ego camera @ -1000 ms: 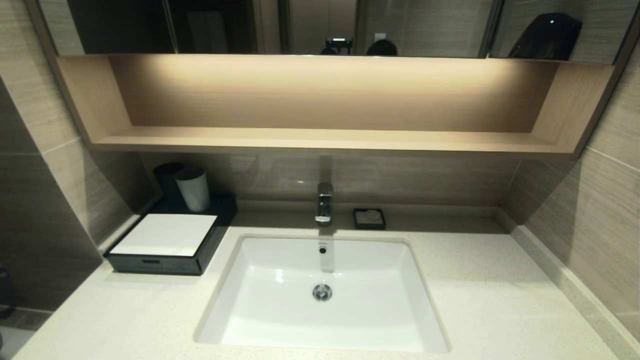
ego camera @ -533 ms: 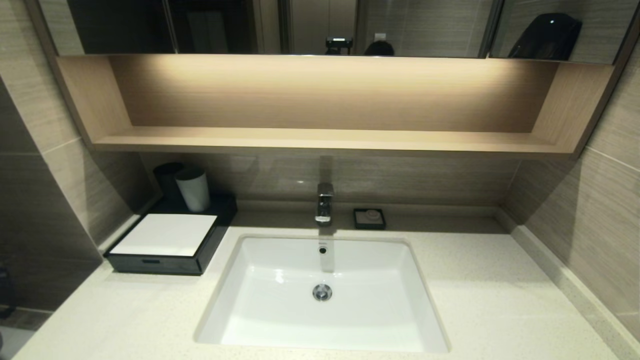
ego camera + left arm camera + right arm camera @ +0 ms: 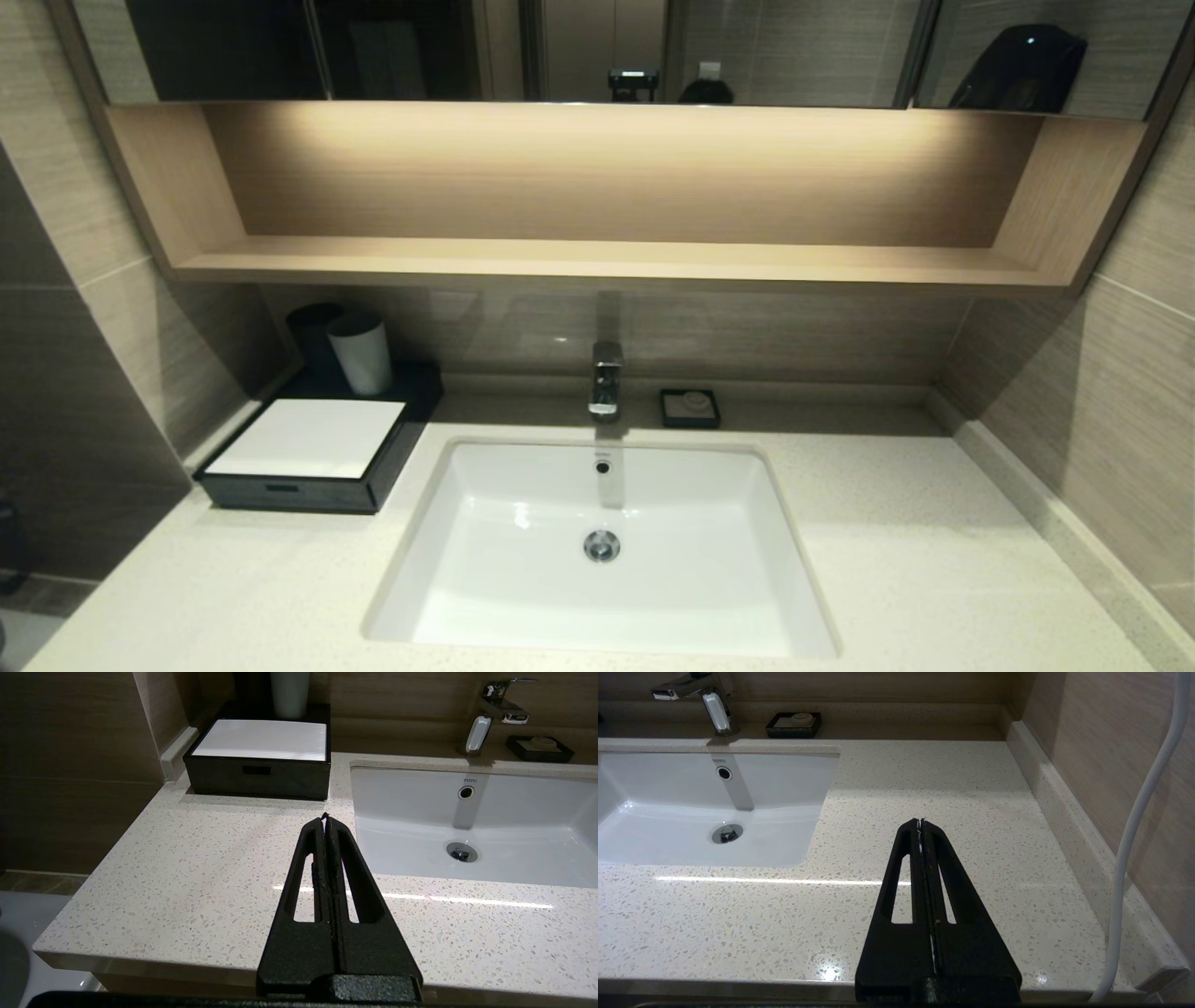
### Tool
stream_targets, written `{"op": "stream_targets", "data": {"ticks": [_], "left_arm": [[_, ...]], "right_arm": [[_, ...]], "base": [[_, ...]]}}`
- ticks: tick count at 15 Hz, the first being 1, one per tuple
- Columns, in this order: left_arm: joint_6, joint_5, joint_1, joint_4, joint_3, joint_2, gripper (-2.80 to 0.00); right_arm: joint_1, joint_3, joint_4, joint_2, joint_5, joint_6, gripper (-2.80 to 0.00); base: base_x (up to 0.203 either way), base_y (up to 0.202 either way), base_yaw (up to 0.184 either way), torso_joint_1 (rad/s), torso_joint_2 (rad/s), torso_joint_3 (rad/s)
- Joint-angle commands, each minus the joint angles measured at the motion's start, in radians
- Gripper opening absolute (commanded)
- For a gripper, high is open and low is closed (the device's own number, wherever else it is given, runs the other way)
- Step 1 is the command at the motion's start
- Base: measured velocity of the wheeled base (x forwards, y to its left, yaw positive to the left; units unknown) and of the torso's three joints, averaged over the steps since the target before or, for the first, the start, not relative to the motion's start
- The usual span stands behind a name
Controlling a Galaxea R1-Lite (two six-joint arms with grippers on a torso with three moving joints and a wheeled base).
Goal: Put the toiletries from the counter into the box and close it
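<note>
The black box [image 3: 308,457] with its white top panel stands at the counter's [image 3: 896,560] back left, its front drawer pushed in flush; it also shows in the left wrist view as the box [image 3: 259,758]. No toiletries except a piece of soap show anywhere on the counter. My left gripper [image 3: 324,817] hovers shut and empty over the counter's front left, pointing toward the box. My right gripper [image 3: 920,822] hovers shut and empty over the counter [image 3: 952,793] right of the basin. Neither arm shows in the head view.
A white inset basin [image 3: 602,551] fills the counter's middle, with a chrome faucet [image 3: 605,378] behind it. A small black soap dish [image 3: 689,408] sits right of the faucet. A white cup [image 3: 359,353] and a dark cup stand on the back part of the box's top. A white cable [image 3: 1134,835] hangs by the right wall.
</note>
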Motion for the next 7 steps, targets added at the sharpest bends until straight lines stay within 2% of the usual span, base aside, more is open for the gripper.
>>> {"op": "stream_targets", "data": {"ticks": [1, 7], "left_arm": [[0.000, 0.001, 0.000, -0.001, 0.000, 0.000, -2.80], [0.000, 0.001, 0.000, -0.001, 0.000, 0.000, -2.80]], "right_arm": [[0.000, 0.000, 0.000, -0.002, 0.000, 0.000, -2.80], [0.002, 0.000, 0.000, 0.000, 0.000, 0.000, -2.80]], "base": [[0.000, 0.000, 0.000, 0.000, 0.00, 0.000], [0.000, 0.000, 0.000, 0.000, 0.00, 0.000]]}}
